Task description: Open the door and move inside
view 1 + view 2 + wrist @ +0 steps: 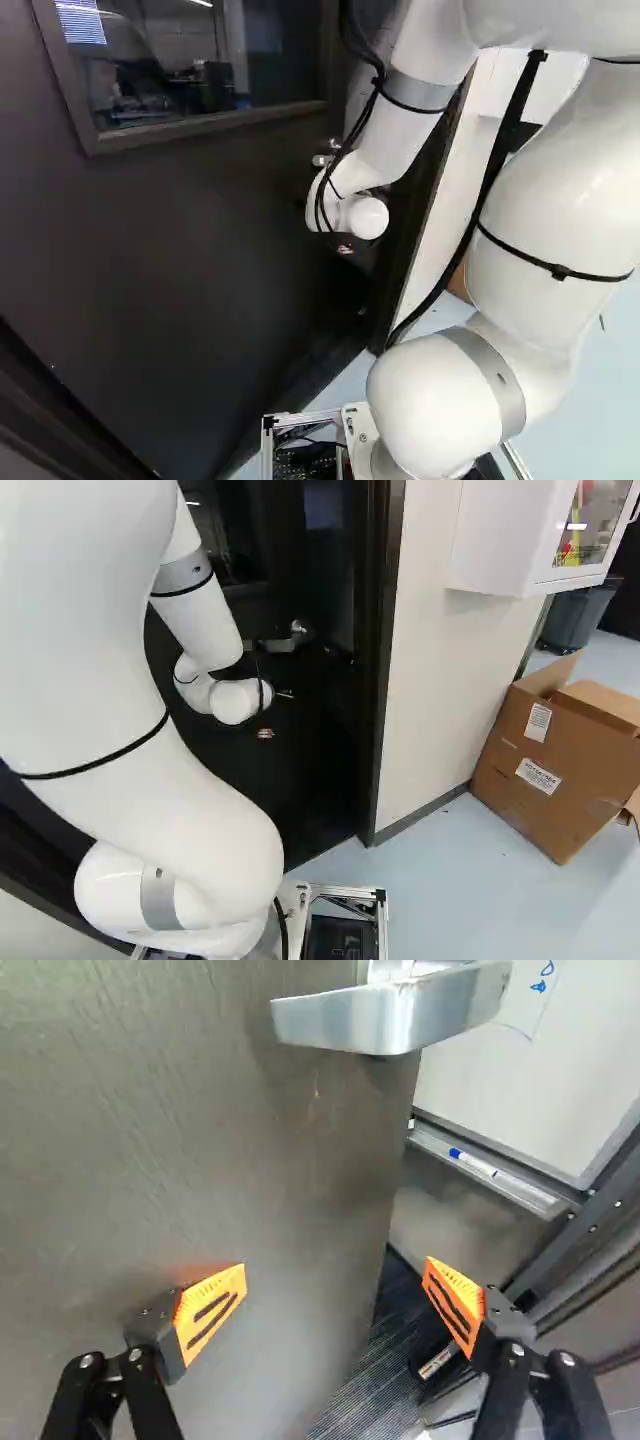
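Running between the parted fingers [212, 1310], it seems: the door's edge [384, 1200]

We see the dark, upright door [190, 250] ajar, how far we can't quite judge, with a window [190, 60] and silvery lever handle [390, 1015] near its free edge.

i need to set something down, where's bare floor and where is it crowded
Bare floor lies between the cardboard box, the white wall and the robot's base. Crowded: the door edge, with the handle and open gripper close by.
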Tool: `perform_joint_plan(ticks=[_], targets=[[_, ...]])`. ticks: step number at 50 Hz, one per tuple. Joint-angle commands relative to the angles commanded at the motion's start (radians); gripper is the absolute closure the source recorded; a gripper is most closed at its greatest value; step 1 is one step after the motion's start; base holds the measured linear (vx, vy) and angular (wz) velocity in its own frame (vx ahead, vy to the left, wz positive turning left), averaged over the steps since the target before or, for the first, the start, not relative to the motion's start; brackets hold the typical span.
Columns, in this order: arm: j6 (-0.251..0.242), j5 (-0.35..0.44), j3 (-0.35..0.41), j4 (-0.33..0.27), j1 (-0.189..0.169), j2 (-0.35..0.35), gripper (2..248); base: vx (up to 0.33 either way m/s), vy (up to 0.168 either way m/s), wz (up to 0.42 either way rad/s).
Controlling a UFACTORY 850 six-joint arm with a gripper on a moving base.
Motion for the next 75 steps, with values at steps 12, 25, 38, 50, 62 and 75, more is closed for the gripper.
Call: perform_joint_plan(ticks=[12, 25, 38, 50, 62, 75], targets=[[0.000, 0.000, -0.033, 0.035, 0.036, -0.031, 3, 0.000, 0.000, 0.000], [0.000, 0.000, -0.072, 0.068, 0.074, -0.067, 3, 0.000, 0.000, 0.000], [0.000, 0.000, -0.116, 0.071, 0.109, -0.107, 3, 0.000, 0.000, 0.000], [0.000, 0.000, -0.159, 0.049, 0.139, -0.145, 3, 0.000, 0.000, 0.000], [0.000, 0.000, -0.206, 0.017, 0.167, -0.185, 3, 0.000, 0.000, 0.000], [0.000, 0.000, -0.261, -0.008, 0.195, -0.233, 3, 0.000, 0.000, 0.000]])
